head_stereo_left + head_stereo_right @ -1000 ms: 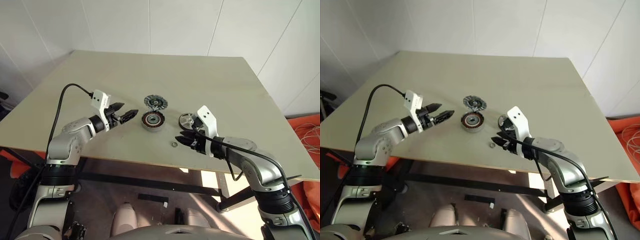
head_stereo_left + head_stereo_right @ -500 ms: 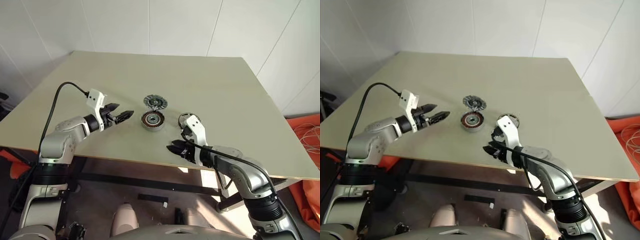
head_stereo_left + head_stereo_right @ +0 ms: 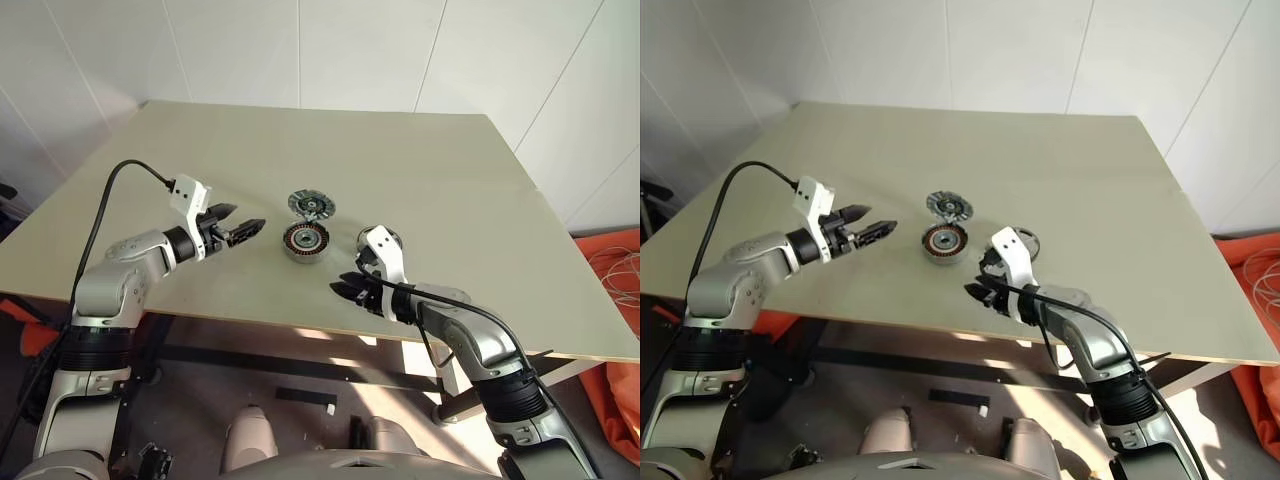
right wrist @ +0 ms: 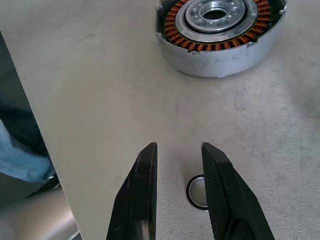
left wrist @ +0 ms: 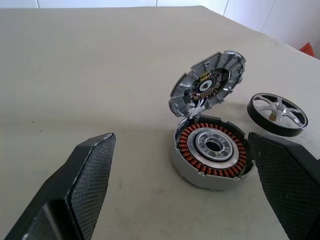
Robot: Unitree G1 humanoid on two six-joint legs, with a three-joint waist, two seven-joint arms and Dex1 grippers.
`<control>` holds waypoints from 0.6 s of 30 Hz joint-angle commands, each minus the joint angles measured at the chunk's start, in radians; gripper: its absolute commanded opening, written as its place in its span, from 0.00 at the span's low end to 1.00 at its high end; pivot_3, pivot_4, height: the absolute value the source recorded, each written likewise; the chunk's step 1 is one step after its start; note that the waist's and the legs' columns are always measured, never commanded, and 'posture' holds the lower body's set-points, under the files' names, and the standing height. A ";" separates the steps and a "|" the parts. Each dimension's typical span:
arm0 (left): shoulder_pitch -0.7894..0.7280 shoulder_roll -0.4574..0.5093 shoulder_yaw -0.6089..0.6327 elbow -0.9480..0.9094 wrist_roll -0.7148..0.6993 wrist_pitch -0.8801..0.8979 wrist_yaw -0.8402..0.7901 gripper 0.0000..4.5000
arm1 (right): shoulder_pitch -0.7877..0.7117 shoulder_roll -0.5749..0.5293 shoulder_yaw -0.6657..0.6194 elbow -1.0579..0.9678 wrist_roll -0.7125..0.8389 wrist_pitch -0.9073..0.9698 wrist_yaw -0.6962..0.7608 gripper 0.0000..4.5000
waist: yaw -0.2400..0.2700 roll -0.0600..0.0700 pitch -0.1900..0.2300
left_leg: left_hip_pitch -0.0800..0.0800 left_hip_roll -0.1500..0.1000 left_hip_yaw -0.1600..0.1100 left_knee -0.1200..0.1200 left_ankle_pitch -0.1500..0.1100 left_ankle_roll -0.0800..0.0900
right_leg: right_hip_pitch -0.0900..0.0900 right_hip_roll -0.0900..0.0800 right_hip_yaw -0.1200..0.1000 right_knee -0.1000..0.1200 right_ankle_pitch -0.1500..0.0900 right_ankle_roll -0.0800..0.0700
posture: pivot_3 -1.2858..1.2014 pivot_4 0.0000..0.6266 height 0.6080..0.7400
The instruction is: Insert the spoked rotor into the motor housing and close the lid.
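The motor housing (image 3: 305, 242), a silver cup with copper windings, sits mid-table. The ribbed grey lid (image 3: 311, 206) stands tilted up at its far edge. The spoked rotor (image 5: 277, 112), with its black rim, lies flat on the table to the right of the housing. My left gripper (image 3: 243, 222) hovers left of the housing, pointing at it, wide open and empty. My right gripper (image 4: 178, 147) hangs low over the table in front of the housing, near the front edge. Its fingers (image 4: 145, 190) stand a narrow gap apart with nothing between them.
A tiny loose metal ring (image 4: 196, 191) lies on the table just under my right gripper, beside one finger. The table's front edge (image 4: 42, 135) runs close by. The far half of the beige table (image 3: 330, 150) is bare.
My right gripper has moved left and down toward the front edge, and now stands over the small ring. My left gripper has stayed about where it was.
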 commanded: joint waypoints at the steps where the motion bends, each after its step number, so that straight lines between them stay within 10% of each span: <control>1: -0.008 0.016 0.022 -0.030 -0.004 -0.012 -0.003 1.00 | -0.001 -0.002 0.002 -0.005 -0.005 -0.036 0.012 0.33 | 0.000 0.000 0.000 | 0.000 0.000 0.000 0.000 0.000 0.000 | 0.000 0.000 0.000 0.000 0.000 0.000 | 0.52 0.00 1.00; 15: -0.021 0.010 0.012 -0.023 0.002 -0.019 -0.002 1.00 | 0.009 -0.027 -0.035 -0.032 0.014 -0.061 0.031 0.33 | 0.000 0.000 0.000 | 0.000 0.000 0.000 0.000 0.000 0.000 | 0.000 0.000 0.000 0.000 0.000 0.000 | 0.52 0.00 1.00; 18: -0.024 0.011 0.013 -0.017 0.005 -0.023 -0.001 1.00 | 0.012 -0.035 -0.025 -0.048 0.017 -0.060 0.046 0.46 | 0.000 0.000 0.000 | 0.000 0.000 0.000 0.000 0.000 0.000 | 0.000 0.000 0.000 0.000 0.000 0.000 | 0.52 0.00 1.00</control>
